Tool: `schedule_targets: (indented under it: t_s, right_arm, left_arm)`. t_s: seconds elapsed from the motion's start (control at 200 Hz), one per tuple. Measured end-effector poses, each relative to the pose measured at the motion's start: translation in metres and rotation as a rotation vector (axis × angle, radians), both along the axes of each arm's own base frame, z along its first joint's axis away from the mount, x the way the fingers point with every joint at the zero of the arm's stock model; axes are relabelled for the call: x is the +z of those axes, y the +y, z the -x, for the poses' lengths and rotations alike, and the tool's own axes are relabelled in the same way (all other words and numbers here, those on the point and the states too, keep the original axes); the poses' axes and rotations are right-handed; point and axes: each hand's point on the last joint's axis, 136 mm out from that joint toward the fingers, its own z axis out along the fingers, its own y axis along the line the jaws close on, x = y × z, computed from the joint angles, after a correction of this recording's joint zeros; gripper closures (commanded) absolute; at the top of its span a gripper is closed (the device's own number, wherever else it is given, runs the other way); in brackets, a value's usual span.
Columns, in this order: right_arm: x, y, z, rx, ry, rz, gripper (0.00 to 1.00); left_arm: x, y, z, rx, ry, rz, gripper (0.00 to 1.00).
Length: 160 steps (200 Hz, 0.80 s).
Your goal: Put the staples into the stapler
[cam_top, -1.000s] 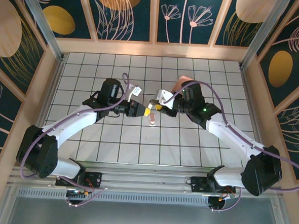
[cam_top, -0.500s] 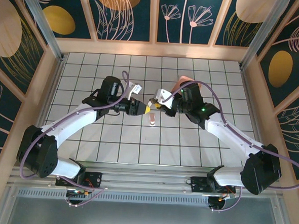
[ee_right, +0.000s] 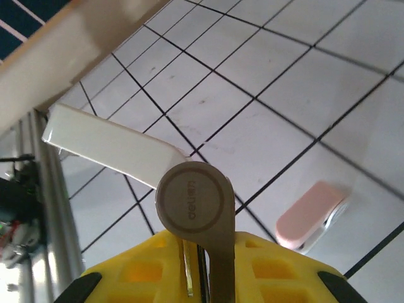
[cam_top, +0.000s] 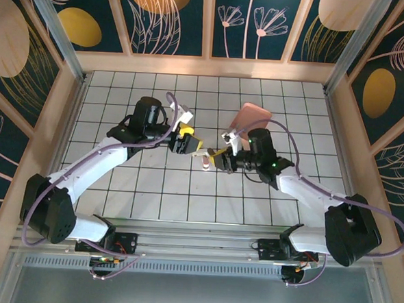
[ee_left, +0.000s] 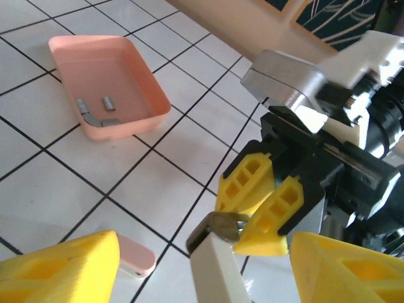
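We see the right fingers (ee_left: 243, 189) pinched narrow on the stapler (ee_right: 192, 202). They grip it at its round silver-grey end, and its white bar juts out beyond them, clear of the worktop (ee_left: 63, 189). The left fingers (ee_left: 63, 268) stand wide apart and hold nothing. In the left wrist view the white bar sits in the gap between them, touching neither.

From overhead, the left fingers lie at 10 o'clock of the right fingers, tip facing tip near the middle of the worktop. A small pale pink piece (ee_left: 136, 257) with a silver edge lies flat on the tiles just beneath that meeting point. We cannot tell whether it belongs to the stapler.

The staples (ee_left: 107, 101) lie as a few short grey strips in the salmon-pink tray (ee_left: 132, 124). The tray rests on the worktop at 1 o'clock of the right fingers in the overhead view, well apart from the stapler.
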Motion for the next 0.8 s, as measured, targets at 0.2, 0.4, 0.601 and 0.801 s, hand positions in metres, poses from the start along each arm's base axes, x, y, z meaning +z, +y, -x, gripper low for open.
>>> schedule_targets:
  t_s: [0.2,0.4,0.601,0.801]
  right_arm:
    - [0.002,-0.005,0.004,-0.085,0.156,-0.196,0.84]
    - [0.021,-0.001,0.005,-0.087,0.194,-0.32,0.84]
    - [0.03,0.004,0.007,-0.058,0.21,-0.37,0.85]
    - [0.028,0.007,0.005,-0.053,0.239,-0.385,0.86]
  left_arm:
    - [-0.014,0.004,0.016,-0.118,-0.082,-0.083,0.34]
    - [-0.018,0.001,0.027,-0.211,-0.099,-0.073,0.41]
    - [-0.016,-0.002,0.028,-0.228,-0.112,-0.057,0.47]
    - [-0.006,-0.007,0.027,-0.245,-0.146,-0.017,0.57]
